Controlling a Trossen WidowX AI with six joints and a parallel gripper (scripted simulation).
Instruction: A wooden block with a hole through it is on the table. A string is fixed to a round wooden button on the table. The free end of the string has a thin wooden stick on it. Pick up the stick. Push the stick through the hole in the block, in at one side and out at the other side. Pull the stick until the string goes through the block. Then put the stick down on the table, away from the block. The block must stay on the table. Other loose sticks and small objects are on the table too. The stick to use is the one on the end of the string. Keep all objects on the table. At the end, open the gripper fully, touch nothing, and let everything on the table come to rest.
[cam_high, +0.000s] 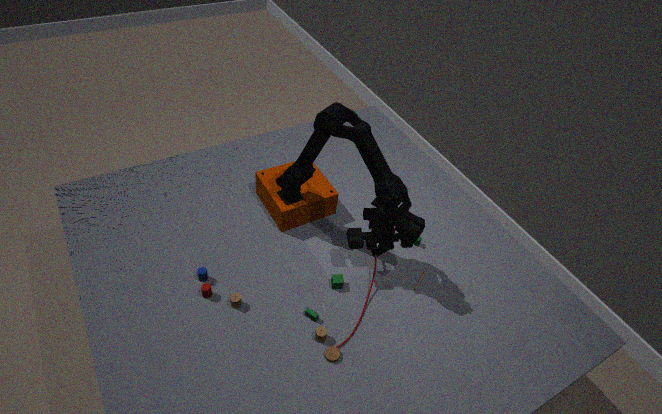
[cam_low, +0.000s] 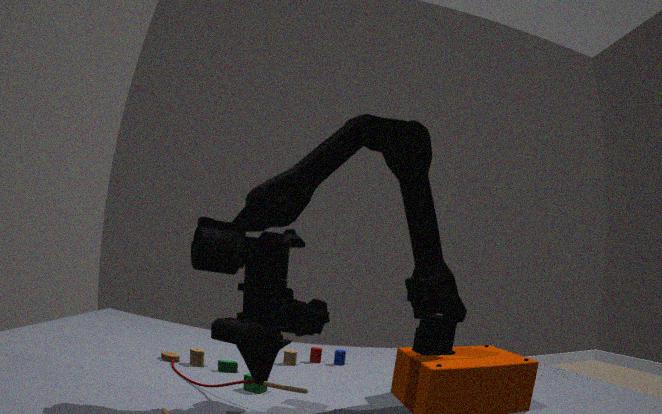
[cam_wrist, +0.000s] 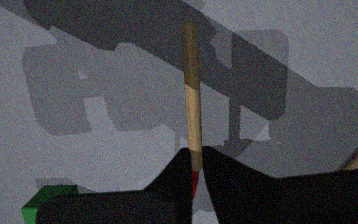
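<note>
My gripper (cam_high: 378, 251) (cam_low: 259, 377) (cam_wrist: 195, 154) points down, low over the table, and is shut on the thin wooden stick (cam_low: 286, 387) (cam_wrist: 191, 100). The stick lies about level and sticks out past the fingertips. The red string (cam_high: 364, 307) (cam_low: 200, 383) (cam_wrist: 195, 182) runs from the held end in a curve across the table to the round wooden button (cam_high: 332, 354) (cam_low: 170, 356). A green block (cam_high: 337, 281) stands left of the gripper. Another green block (cam_low: 255, 386) (cam_wrist: 44, 200) shows right by the fingertips. I cannot make out a hole in either.
A flat green piece (cam_high: 311, 314) (cam_low: 227, 366), two tan cylinders (cam_high: 321, 332) (cam_high: 235, 299), a red cylinder (cam_high: 206, 290) and a blue cylinder (cam_high: 202, 273) stand on the table. A loose stick (cam_high: 420, 280) lies in the arm's shadow. The orange arm base (cam_high: 300, 200) is behind.
</note>
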